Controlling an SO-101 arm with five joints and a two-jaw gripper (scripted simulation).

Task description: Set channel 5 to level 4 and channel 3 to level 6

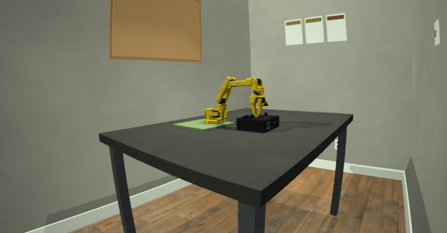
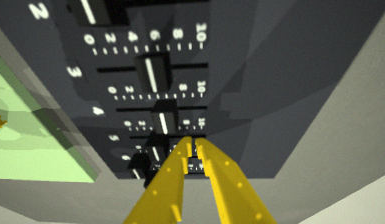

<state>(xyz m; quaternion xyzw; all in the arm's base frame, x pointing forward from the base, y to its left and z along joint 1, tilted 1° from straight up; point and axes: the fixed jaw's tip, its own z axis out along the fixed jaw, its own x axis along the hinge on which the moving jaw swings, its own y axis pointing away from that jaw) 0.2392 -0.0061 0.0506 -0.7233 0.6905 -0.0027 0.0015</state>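
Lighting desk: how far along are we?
Nothing on the lighting desk reads as done. In hand: the gripper, jaws shut on nothing, is down beside the channel 5 fader knob; its scale is hidden. Left: the channel 3 fader knob sits mid-scale, exact level unclear.

Table [image 1: 195,157]: in room corner, walls behind and to the right.
Mat [image 1: 192,125]: on table top, far left part.
Arm base [image 1: 215,116]: on mat's right portion.
Lighting desk [image 1: 257,123]: on table, just right of mat, apart from arm base.
Arm [image 1: 233,86]: arched from base rightward over lighting desk.
Gripper [image 1: 257,116]: above desk top, pointing down at it.
Faders, wrist view: channel 3 cap [image 2: 153,72] beyond channel 4 cap [image 2: 164,120]; fingertips nearest, by channel 5 row.
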